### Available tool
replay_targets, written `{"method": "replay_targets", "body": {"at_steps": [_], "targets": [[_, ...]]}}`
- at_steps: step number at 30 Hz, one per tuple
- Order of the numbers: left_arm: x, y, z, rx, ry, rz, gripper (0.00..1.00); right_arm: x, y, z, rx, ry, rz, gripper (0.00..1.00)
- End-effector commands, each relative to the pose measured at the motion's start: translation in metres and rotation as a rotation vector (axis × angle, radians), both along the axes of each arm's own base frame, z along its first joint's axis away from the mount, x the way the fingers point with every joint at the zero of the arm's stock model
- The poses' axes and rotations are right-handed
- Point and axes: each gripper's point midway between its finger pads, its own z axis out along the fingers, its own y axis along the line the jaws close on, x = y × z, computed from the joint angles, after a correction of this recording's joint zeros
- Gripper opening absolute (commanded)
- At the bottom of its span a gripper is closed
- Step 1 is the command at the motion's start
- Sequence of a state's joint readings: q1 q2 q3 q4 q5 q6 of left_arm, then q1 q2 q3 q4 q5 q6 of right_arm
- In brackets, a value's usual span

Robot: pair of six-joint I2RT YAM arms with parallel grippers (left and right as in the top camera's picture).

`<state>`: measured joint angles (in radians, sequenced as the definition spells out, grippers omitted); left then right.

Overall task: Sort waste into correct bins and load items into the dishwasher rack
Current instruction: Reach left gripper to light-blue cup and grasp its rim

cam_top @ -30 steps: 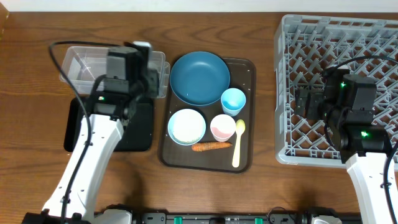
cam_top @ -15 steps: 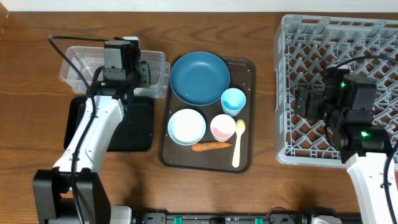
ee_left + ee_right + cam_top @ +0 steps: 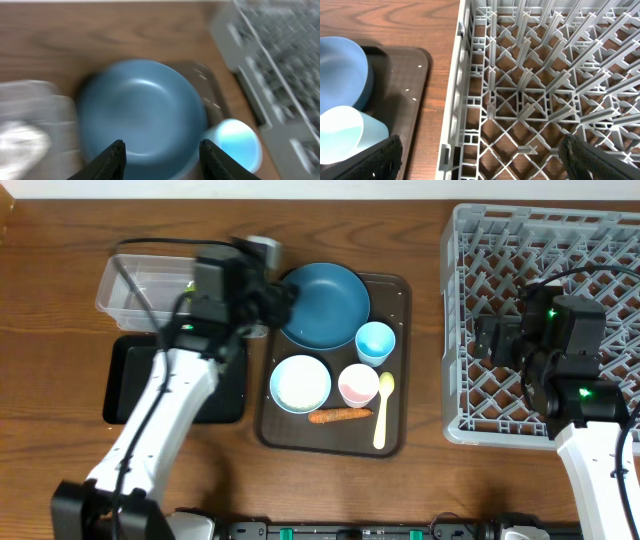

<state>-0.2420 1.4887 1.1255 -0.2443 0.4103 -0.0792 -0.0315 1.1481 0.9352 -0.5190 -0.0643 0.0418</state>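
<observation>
Left pincer (image 3: 162, 150) half-wide, empty. Big blue bowl (image 3: 142, 110) right under it, light blue cup (image 3: 232, 145) just past bowl on rack side.

Risk imo: smooth rim slips out of 2 fingers, or lifted bowl clips cup, too snug there.

Right pincer (image 3: 482, 160) wide, empty, rack (image 3: 530, 75) below it.

Brown tray (image 3: 398, 320) crowded. Wood table (image 3: 425, 480) leaves only narrow strip between tray and rack.
</observation>
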Motion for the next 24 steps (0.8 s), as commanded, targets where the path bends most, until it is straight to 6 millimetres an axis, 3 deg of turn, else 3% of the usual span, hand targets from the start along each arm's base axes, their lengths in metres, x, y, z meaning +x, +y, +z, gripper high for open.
{"method": "replay_targets", "body": {"at_steps": [1, 3, 9, 10, 14, 20, 24], "targets": [[-0.005, -0.034, 0.0, -0.028, 0.034, -0.088, 0.5, 0.004, 0.007, 0.007, 0.013, -0.017, 0.014, 0.99], [-0.003, -0.043, 0.007, -0.009, 0.049, -0.096, 0.5, 0.004, 0.007, 0.007, 0.013, -0.016, 0.014, 0.99], [0.025, -0.044, 0.042, 0.106, 0.104, -0.026, 0.53, 0.003, 0.007, 0.007, 0.013, -0.016, 0.014, 0.99], [0.027, -0.045, 0.042, 0.116, 0.13, -0.027, 0.57, 0.004, 0.007, 0.007, 0.013, -0.016, 0.014, 0.99], [0.02, -0.055, 0.016, 0.137, 0.277, -0.071, 0.58, 0.002, 0.007, 0.006, 0.013, -0.009, 0.014, 0.99], [-0.006, -0.08, -0.031, 0.192, 0.429, -0.147, 0.72, 0.001, 0.007, 0.004, 0.012, -0.001, 0.014, 0.99], [-0.017, -0.099, -0.049, 0.219, 0.465, -0.193, 0.72, 0.0, 0.007, 0.004, 0.013, 0.003, 0.014, 0.99]]}}
